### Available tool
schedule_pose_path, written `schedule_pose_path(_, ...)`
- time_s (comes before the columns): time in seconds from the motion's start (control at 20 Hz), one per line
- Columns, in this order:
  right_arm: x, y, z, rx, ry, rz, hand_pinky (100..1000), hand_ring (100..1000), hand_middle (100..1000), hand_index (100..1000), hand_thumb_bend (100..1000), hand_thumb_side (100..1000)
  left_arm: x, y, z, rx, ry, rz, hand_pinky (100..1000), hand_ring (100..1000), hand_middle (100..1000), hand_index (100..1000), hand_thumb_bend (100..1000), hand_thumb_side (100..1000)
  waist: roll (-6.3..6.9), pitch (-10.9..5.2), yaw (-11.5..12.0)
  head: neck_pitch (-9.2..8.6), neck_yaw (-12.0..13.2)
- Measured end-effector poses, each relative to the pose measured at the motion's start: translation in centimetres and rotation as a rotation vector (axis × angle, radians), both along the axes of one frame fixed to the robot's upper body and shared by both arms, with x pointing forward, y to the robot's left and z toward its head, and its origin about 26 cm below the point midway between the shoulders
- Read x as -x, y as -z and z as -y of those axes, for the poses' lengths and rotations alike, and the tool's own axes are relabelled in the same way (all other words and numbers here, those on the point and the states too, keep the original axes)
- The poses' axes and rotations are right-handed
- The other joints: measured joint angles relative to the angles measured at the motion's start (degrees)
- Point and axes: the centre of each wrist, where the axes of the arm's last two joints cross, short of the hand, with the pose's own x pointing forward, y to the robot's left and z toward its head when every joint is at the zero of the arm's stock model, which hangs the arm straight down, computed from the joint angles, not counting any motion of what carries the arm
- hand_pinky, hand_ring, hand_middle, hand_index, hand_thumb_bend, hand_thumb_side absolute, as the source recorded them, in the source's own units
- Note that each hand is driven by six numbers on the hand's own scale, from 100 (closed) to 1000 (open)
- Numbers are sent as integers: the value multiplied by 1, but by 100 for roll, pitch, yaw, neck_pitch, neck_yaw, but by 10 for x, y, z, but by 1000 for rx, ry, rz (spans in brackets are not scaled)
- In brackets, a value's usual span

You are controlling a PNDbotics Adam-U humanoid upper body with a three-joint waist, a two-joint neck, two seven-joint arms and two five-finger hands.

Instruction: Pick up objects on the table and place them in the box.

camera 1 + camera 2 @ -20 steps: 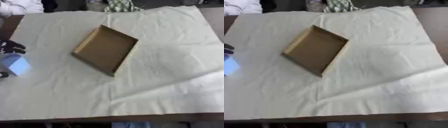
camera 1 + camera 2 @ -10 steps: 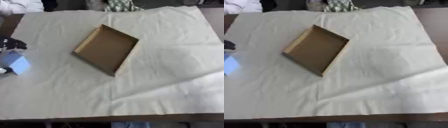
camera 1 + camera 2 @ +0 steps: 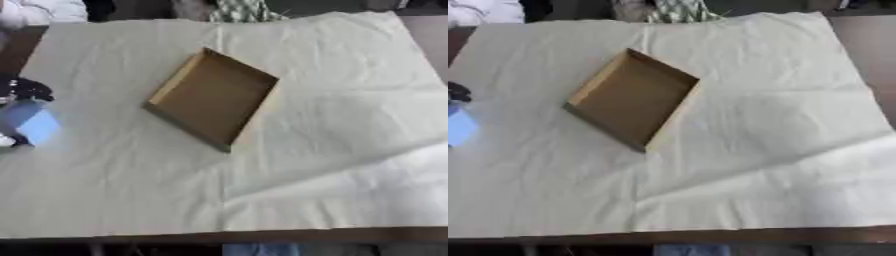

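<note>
We see a dark brown tabletop [image 3: 426,36] almost wholly covered by a creased cream cloth [image 3: 332,150], its bare wood showing along the near edge and the far corners, under soft even light.

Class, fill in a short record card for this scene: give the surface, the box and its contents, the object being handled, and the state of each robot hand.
surface: table covered by a creased pale cloth
box: shallow brown cardboard box, set askew near the middle of the cloth
box contents: nothing visible inside
object: light blue item at the left edge of the cloth
left hand: black hand at the left edge, touching the top of the blue item; finger pose unclear
right hand: not in view
task progress: blue item not yet in the box
</note>
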Motion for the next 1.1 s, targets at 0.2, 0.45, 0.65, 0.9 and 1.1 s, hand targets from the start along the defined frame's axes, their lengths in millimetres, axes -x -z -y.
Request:
schedule_pose_path(0.2, 0, 0, 0, -2, -1, 1, 694, 737, 618, 813, 100, 567, -1, 5, 0, 4, -17, -16, 834, 907, 937, 980, 333, 361, -2, 19, -30, 0, 3)
schedule_pose_path(0.45, 0, 1, 0, -6, -2, 2, 693, 736, 617, 813, 100, 569, -2, 3, -1, 3, -47, -19, 852, 948, 948, 988, 394, 389, -2, 27, -31, 0, 5)
schedule_pose_path(0.65, 1, 1, 1, -11, 2, 4, 693, 736, 617, 813, 100, 570, -2, 6, -6, -12, -88, -36, 714, 856, 930, 981, 335, 471, -2, 27, -35, 0, 7)
schedule_pose_path(0.9, 1, 2, 1, -17, 3, 7, 692, 736, 616, 813, 100, 569, -5, 11, -4, -16, -115, -56, 634, 782, 904, 950, 271, 489, -3, 27, -52, 0, 24)
schedule_pose_path(1.1, 1, 2, 1, -18, 4, 8, 692, 736, 615, 812, 100, 569, -6, 12, -2, -6, -125, -61, 604, 763, 883, 912, 243, 396, -4, 27, -54, 0, 32)
